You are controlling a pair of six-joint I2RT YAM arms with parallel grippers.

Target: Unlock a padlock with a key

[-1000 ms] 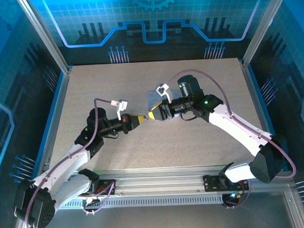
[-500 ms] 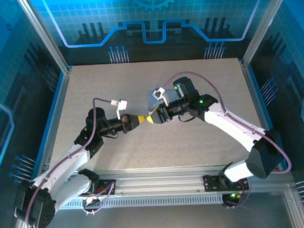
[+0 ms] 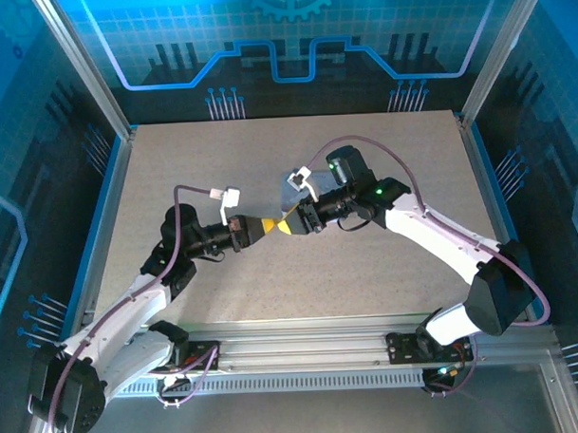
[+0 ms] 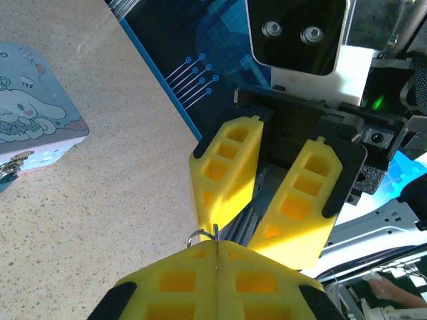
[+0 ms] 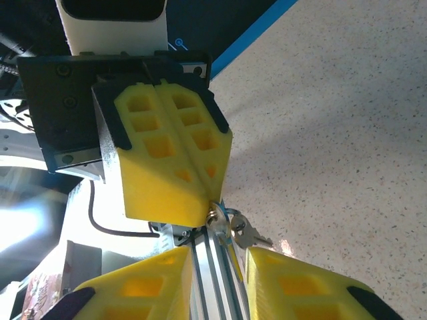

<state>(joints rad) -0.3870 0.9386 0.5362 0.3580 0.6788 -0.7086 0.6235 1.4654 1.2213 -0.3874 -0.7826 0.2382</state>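
— Where is the key, please?

— The key (image 5: 248, 235) is pinched by its head at the very tip of the left gripper (image 4: 217, 252), and a small wire ring with another key hangs from it. It is in the air above the table (image 3: 386, 270), near the tin (image 4: 33, 127) but apart from it.

— So the left jaws are together?

— Yes. Its two yellow fingers (image 4: 167, 287) are pressed flat against each other, with only a thin seam between them, and the key comes out of this seam.

— And the right gripper?

— The right gripper (image 5: 215, 260) faces the left one, tip to tip. Its jaws stand apart, and the ring and the key are just at the mouth of the gap. I cannot tell whether a finger touches the key.

— Where do the two grippers meet, relative to the tin?

— In the top view, just on the side of the tin that is toward the arm bases. In the left wrist view the tin lies flat on the table, to the left of both grippers. Its cartoon print is facing up, and there is a small golden latch (image 4: 15, 162) on its edge.
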